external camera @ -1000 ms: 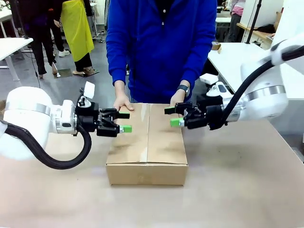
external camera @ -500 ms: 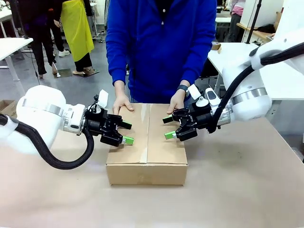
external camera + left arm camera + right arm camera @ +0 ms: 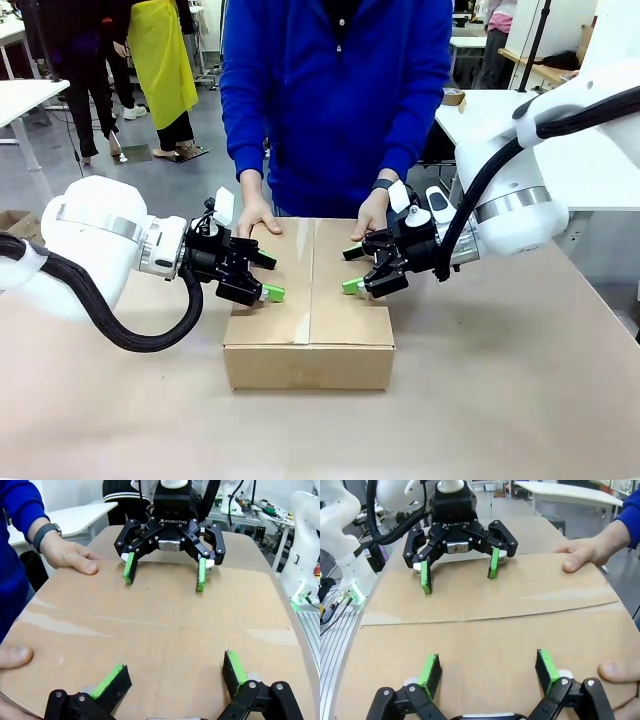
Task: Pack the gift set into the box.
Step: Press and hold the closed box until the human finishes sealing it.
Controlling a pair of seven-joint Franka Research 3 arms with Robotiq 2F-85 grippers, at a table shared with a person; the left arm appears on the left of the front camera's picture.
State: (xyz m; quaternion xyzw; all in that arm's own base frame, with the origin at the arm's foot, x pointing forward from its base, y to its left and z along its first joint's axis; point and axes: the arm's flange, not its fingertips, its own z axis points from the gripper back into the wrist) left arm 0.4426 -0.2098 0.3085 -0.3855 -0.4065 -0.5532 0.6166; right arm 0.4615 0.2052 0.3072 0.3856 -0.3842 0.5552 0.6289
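Note:
The box stands in the middle of the table with its top flaps folded flat and a seam running down the centre. The gift set is out of view. My left gripper is open, tilted down over the left flap. My right gripper is open over the right flap, facing it. The left wrist view has my left gripper low over the cardboard, with the right gripper opposite. From the right wrist, my right gripper faces the left gripper. The person's hands rest on the far flap edges.
The person in a blue top stands at the far edge, the other hand wearing a watch. Bare brown table surrounds the box. White tables and other people stand farther back.
Both grippers have come down closer to the top of the box and have tilted downward. The person's hands have stayed on the flaps.

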